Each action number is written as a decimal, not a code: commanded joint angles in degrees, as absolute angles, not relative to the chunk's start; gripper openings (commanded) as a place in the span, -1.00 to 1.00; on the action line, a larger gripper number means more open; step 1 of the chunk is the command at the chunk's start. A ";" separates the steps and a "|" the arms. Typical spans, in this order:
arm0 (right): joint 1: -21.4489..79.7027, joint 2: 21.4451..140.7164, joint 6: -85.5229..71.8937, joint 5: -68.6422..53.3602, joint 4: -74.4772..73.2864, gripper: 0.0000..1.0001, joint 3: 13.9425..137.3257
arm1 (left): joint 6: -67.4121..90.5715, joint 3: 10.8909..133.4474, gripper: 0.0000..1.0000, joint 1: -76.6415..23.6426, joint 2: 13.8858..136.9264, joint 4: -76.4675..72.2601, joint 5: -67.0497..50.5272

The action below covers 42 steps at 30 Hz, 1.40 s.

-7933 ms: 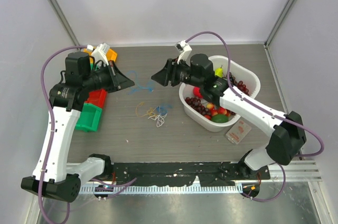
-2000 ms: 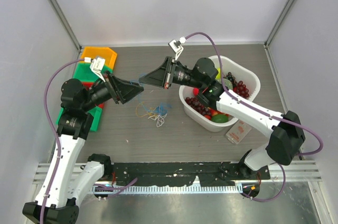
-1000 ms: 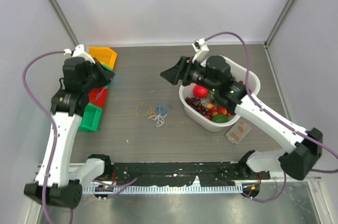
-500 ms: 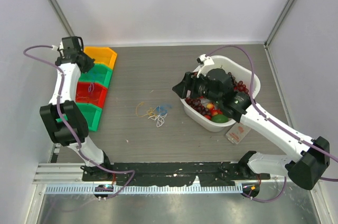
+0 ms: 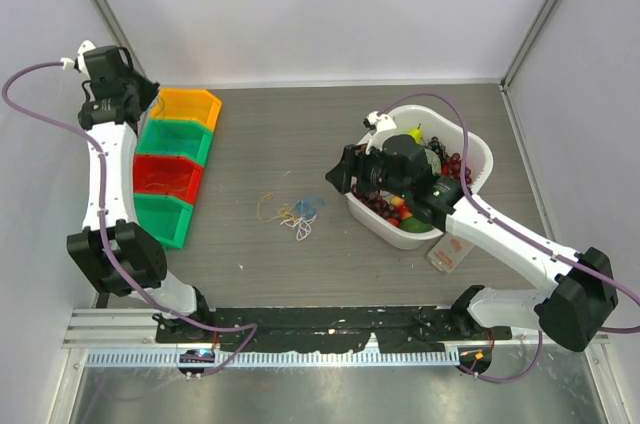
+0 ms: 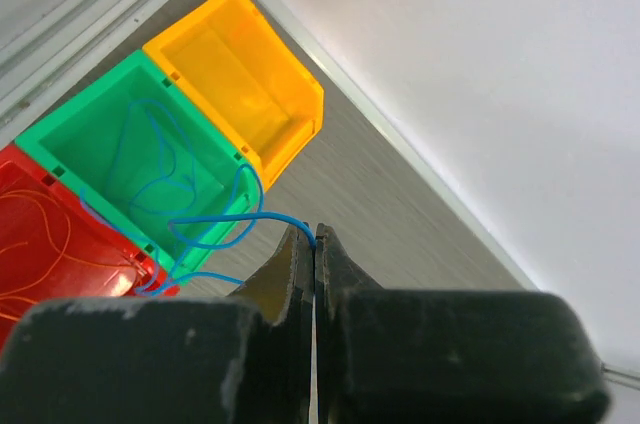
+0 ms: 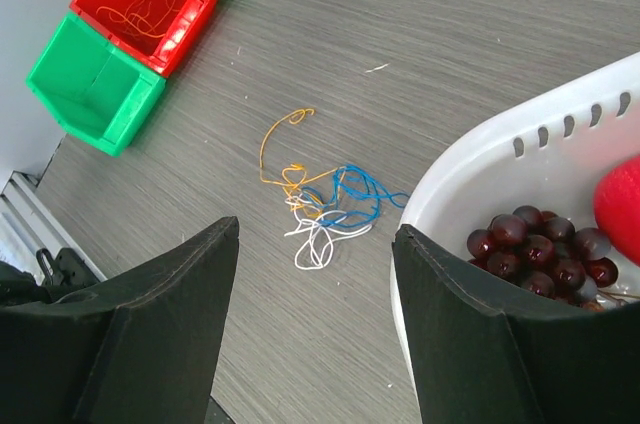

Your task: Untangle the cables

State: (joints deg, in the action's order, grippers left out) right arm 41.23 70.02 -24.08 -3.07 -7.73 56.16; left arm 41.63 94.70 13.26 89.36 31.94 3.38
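Observation:
The cables lie as a small clump of blue, orange-tan and white wires on the grey table, left of the white basket. My right gripper is open and empty, held above the table; in the right wrist view the clump lies between its spread fingers. My left gripper is at the far left over the bins. It is shut on a thin blue wire that droops from its tips into the green bin.
A row of bins stands at the left: orange, green, red with orange wire in it, green. The basket holds grapes and other fruit. A small packet lies in front of the basket.
My left arm has swung from the table's middle out to the far left bins, carrying the blue wire. My right gripper has drawn back and lowered a little beside the basket.

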 commanded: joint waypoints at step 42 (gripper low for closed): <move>38.50 69.87 -23.64 -3.78 -2.90 0.36 52.65 | 60.74 102.40 -0.94 15.38 119.54 34.54 19.51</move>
State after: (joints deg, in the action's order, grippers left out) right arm 38.76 70.04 -23.90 -3.57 -6.79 52.45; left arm 65.63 101.71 15.18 121.56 37.04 16.56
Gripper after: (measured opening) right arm 0.683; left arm 0.014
